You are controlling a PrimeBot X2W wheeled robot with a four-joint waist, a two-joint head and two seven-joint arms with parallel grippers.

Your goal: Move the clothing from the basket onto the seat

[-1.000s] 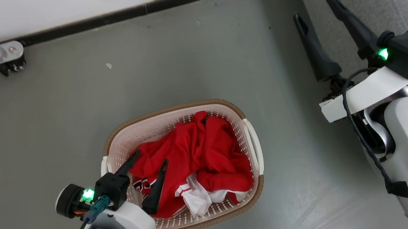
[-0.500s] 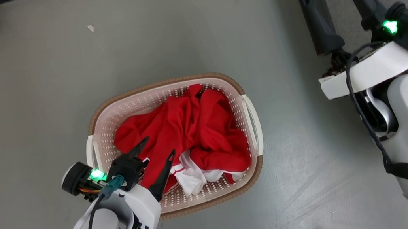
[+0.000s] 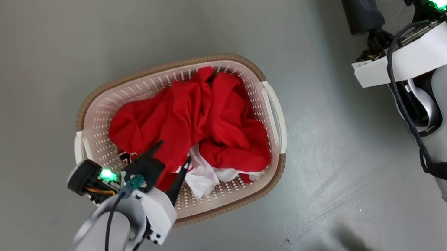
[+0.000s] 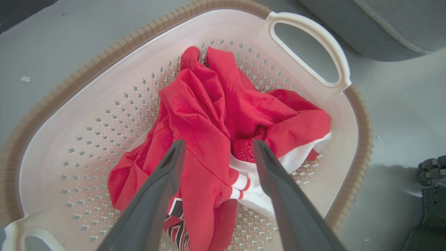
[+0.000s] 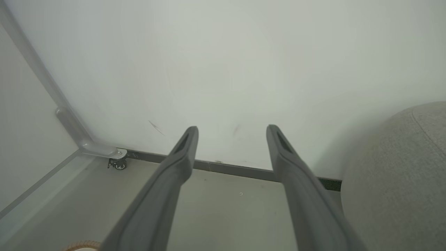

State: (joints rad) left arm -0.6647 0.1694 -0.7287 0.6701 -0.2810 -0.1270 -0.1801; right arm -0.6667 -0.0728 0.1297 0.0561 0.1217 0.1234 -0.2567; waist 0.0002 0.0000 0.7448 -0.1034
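Ok so starting at the left: the left gripper (image 3: pixel 174 151) is down over the near-left part of the basket (image 3: pixel 93 130), fingers spread apart with nothing pinched between them. From the left wrist view, the two fingers sit either side of a fold of the clothing (image 4: pixel 209 104), right by the red-white striped trim. I can't tell whether the tips are actually touching the fabric.

The clothing is all in the basket, a crumpled red heap. It lies mostly toward the far and right side, with a white bit poking out at the near edge. The basket sits on the grey floor (image 3: pixel 25 83), with its brown rim and white side handles in plain sight.

Over on the right, the right gripper (image 5: pixel 232 129) is up in the air well away from the basket. Its fingers are spread wide, nothing in them, pointing toward the pale wall (image 5: pixel 223 69). The seat (image 5: pixel 400 174) is just to its right, grey woven fabric with a rounded corner. Nothing red on the part you can see.
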